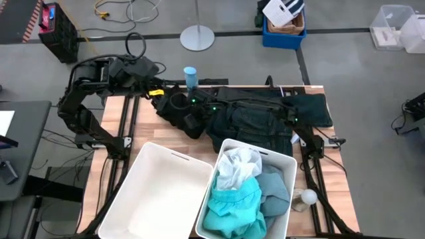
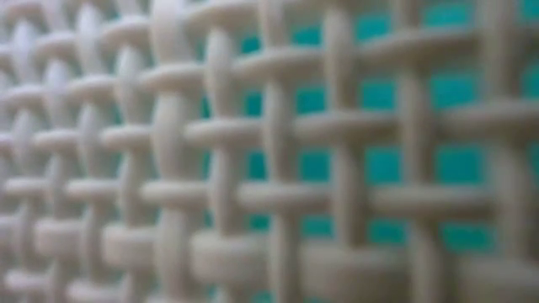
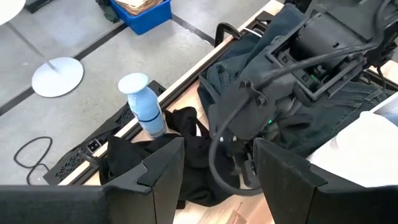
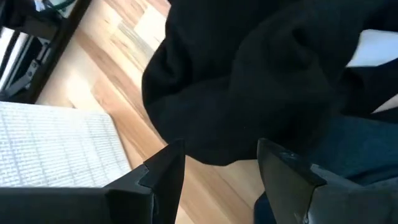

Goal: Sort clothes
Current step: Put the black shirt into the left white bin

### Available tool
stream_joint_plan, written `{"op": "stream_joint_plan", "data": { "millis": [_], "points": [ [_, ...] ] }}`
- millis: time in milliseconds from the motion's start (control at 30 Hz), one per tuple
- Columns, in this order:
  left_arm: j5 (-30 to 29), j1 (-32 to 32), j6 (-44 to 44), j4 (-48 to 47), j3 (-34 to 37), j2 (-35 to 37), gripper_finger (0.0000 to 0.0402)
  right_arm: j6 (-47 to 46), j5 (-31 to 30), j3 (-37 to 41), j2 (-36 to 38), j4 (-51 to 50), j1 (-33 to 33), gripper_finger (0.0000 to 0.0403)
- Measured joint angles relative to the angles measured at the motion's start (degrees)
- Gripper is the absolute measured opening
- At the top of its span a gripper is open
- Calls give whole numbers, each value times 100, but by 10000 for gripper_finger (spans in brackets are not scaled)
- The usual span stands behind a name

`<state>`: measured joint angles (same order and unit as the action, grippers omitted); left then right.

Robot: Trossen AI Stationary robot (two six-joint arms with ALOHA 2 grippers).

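High view: turquoise garment (image 1: 232, 207) lies in right bin (image 1: 287, 162)

The low view is filled by a blurred white bin wall (image 2: 210, 168); beyond the right claw (image 4: 214, 158), a black garment (image 4: 249, 81) hides the worktop (image 4: 124, 81).

Setting: robotics lab or workshop. A wooden table (image 1: 335, 192) is being carried on a black metal frame (image 1: 126, 126) over a grey concrete floor (image 1: 345, 60) that is being crossed by dark tape lines. Loose cables (image 1: 116, 10) are being left lying on that floor beside a round lamp base (image 1: 197, 37), a blue crate (image 1: 282, 33), a black crate (image 1: 56, 26) and clear storage boxes (image 1: 397, 26).
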<state>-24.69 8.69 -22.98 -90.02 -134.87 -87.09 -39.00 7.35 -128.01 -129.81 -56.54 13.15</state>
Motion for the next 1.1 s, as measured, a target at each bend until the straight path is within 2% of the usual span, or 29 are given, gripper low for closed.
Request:
{"op": "stream_joint_plan", "data": {
  "millis": [700, 867, 1100],
  "points": [
    [28, -2, 35, -1, 2, 0, 190, -410, 82, -1, -754, 620, -65, 211],
    [33, -2, 87, 0, 2, 0, 190, -315, 214, -7, -934, 610, -120, 158],
    [33, -2, 103, 0, 2, 0, 190, 45, 308, 0, -885, 718, -141, 18]
  ]
}}
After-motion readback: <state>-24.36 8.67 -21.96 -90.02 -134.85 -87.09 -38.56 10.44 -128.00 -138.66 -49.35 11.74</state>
